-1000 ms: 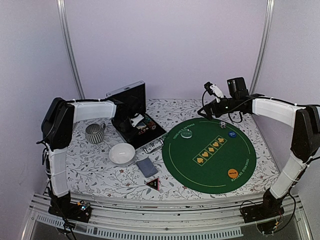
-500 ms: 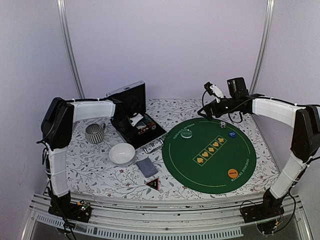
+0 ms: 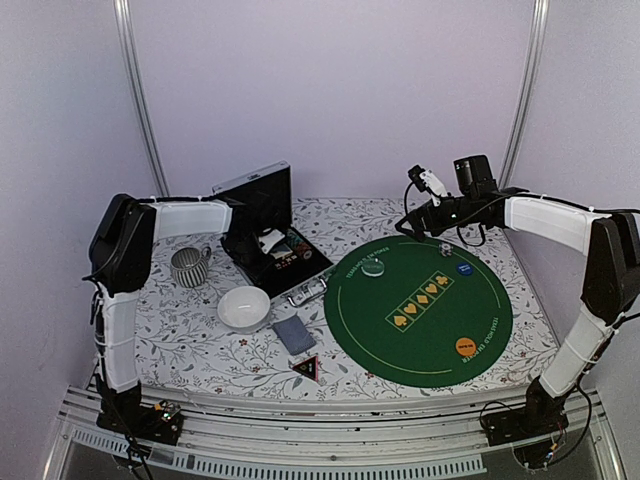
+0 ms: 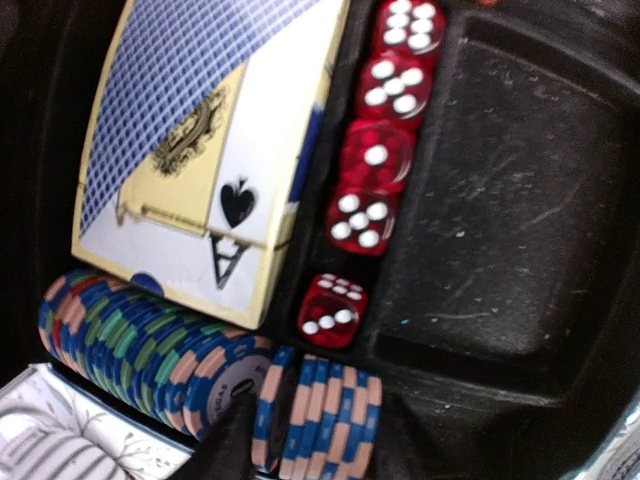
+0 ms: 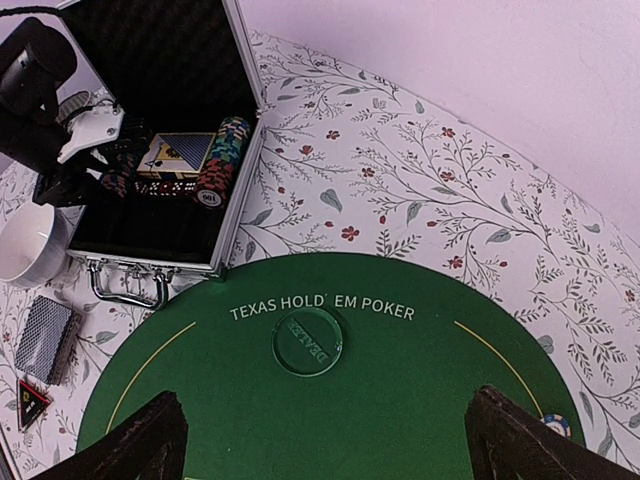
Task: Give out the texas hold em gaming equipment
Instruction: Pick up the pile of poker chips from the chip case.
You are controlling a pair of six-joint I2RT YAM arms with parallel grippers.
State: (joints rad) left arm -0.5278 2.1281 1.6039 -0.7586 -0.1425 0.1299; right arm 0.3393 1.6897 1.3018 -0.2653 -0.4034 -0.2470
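Note:
In the left wrist view my left gripper (image 4: 320, 445) reaches down into the open case. Its jaws close on a short stack of blue-and-peach poker chips (image 4: 335, 415), pulled apart from the long chip row (image 4: 130, 350). A card box (image 4: 200, 150) and red dice (image 4: 375, 155) lie beside them. My right gripper (image 5: 330, 440) hangs open over the green mat (image 3: 420, 320), above the clear dealer disc (image 5: 307, 341). On the mat lie an orange disc (image 3: 466, 346), a blue disc (image 3: 464, 268) and a small white disc (image 5: 555, 425). The card deck (image 3: 294, 334) and black triangle (image 3: 306, 368) lie left of the mat.
The metal case (image 3: 262, 195) stands lid-up at the back left. A white bowl (image 3: 244, 307) and a grey ribbed mug (image 3: 188, 266) sit in front of and left of the case. The flowered cloth (image 3: 180, 340) covers the table.
My left arm has shifted slightly and its gripper has sunk deeper into the case. The right arm and everything on the mat have stayed put.

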